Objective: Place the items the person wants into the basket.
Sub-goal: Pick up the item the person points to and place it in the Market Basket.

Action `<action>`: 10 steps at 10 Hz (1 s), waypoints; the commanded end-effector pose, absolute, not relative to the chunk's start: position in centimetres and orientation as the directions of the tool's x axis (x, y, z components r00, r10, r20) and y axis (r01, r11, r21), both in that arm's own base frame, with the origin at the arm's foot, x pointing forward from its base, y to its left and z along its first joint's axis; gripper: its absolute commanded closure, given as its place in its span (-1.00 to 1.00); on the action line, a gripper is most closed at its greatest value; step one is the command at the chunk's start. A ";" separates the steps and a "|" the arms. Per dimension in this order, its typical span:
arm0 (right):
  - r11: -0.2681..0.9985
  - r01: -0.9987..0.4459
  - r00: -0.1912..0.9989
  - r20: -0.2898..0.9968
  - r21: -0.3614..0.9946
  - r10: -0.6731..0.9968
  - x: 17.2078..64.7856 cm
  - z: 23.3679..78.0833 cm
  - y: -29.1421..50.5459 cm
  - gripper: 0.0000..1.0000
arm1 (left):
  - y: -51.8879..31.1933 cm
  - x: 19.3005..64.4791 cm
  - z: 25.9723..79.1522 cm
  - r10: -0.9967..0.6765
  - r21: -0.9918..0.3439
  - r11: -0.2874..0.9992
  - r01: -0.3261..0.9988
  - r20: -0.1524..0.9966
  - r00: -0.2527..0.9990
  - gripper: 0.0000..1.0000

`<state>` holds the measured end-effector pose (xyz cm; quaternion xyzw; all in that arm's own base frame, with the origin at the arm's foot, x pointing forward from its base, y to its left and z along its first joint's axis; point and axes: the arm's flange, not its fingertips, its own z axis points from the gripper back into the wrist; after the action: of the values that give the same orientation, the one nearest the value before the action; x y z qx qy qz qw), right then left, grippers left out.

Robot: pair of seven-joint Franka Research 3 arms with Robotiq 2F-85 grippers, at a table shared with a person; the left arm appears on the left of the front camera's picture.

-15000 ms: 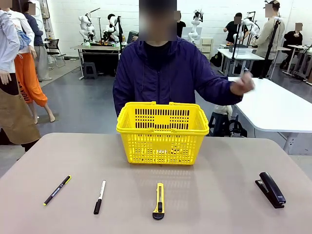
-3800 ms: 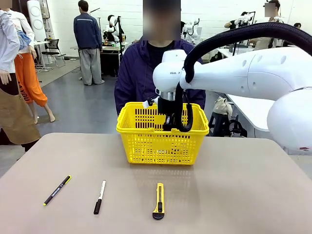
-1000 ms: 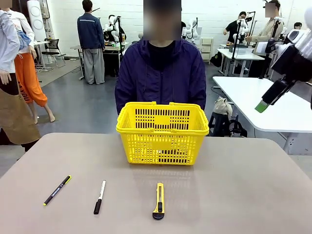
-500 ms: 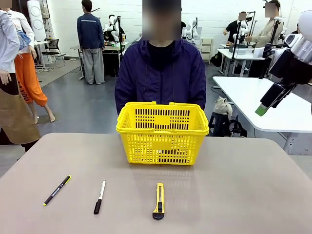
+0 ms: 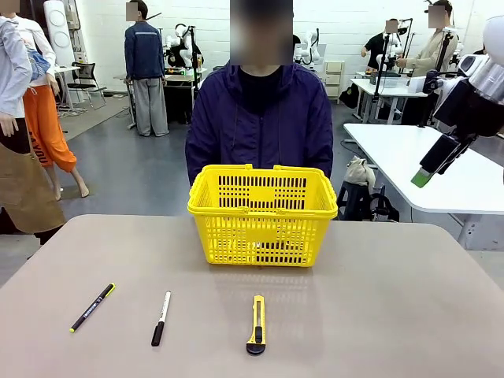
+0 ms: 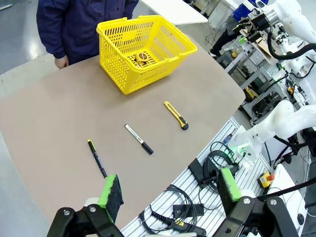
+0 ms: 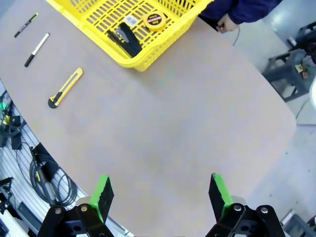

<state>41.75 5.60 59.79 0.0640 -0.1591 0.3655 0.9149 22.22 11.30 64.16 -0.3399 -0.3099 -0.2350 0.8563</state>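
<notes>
With stapler [image 7: 124, 39] and tape measure [image 7: 153, 19] in the basket [image 5: 262, 210] at the far edge of the table [image 5: 394, 315], and left gripper [image 6: 169, 187] and right gripper [image 7: 160, 190] both wide open and empty, the next move is probably reaching down for the pen [image 5: 92, 307] near the front-left corner.

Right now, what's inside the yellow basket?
A black stapler and a round tape measure lie on the floor of the basket. Its near wall covers part of that floor.
</notes>
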 end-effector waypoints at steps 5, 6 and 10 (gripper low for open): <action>0.715 -0.699 0.673 0.340 0.002 0.657 41.7 59.7 5.5 -1.00 | 11.5 22.3 64.1 -0.197 -0.435 0.646 0.627 0.699 0.687 -1.00; 0.715 -0.699 0.673 0.340 0.002 0.657 41.7 59.7 5.5 -1.00 | 11.5 22.3 64.1 -0.197 -0.435 0.646 0.627 0.699 0.687 -1.00; 0.715 -0.699 0.673 0.340 0.002 0.657 41.7 59.7 5.5 -1.00 | 11.5 22.3 64.1 -0.197 -0.435 0.646 0.627 0.699 0.687 -1.00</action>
<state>41.75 5.64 59.79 0.0658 -0.1593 0.3667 0.9142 22.22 11.30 64.16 -0.3399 -0.3099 -0.2350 0.8563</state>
